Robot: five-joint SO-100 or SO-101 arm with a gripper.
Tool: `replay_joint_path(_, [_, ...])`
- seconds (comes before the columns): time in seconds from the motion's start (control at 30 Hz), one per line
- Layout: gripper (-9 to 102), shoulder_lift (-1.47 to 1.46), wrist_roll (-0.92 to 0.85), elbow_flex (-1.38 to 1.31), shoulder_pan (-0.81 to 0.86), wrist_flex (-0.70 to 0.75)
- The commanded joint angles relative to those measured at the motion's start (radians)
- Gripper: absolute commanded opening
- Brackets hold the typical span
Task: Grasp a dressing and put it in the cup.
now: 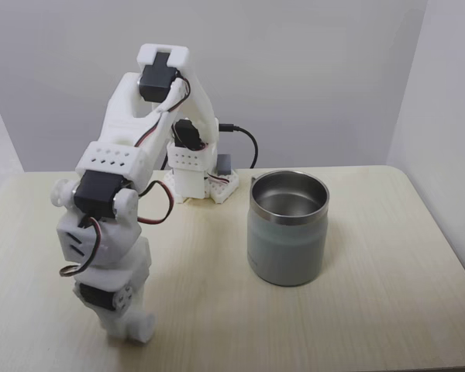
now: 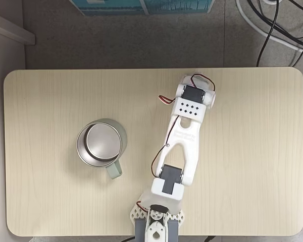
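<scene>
Claw (image 1: 132,329) was down at the table (image 1: 372,310) in a fixed view, fingers hidden by the arm's own body, so spread or pinching couldn't be told; dressing couldn't be made out under it. Judged step: grasp, at the pick. Next move called for a lift, then a swing over to the cup (image 2: 100,145). Cup stood well apart from the arm (image 2: 184,136), upright, away from every table edge; open tabletop lay between them.
</scene>
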Motion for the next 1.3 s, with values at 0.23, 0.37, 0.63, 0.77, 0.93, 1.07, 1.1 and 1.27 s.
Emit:
replay_joint_path(0.23, [0, -0.293, 0.021, -0.067, -0.015, 0.043])
replay_joint_path(0.37, [0, -0.502, 0.029, -0.117, -0.043, 0.104])
replay_joint_path(0.63, [0, -0.867, 0.044, -0.071, -0.164, 0.308])
replay_joint_path(0.77, [0, -0.968, 0.041, -0.021, -0.307, 0.385])
replay_joint_path(0.93, [0, -1.049, 0.002, -0.002, -0.561, 0.422])
replay_joint_path(1.07, [0, -1.08, -0.074, -0.014, -0.762, 0.43])
replay_joint_path(1.1, [0, -1.088, -0.092, -0.023, -0.807, 0.43])
replay_joint_path(1.27, [0, -1.106, -0.183, -0.094, -0.968, 0.411])
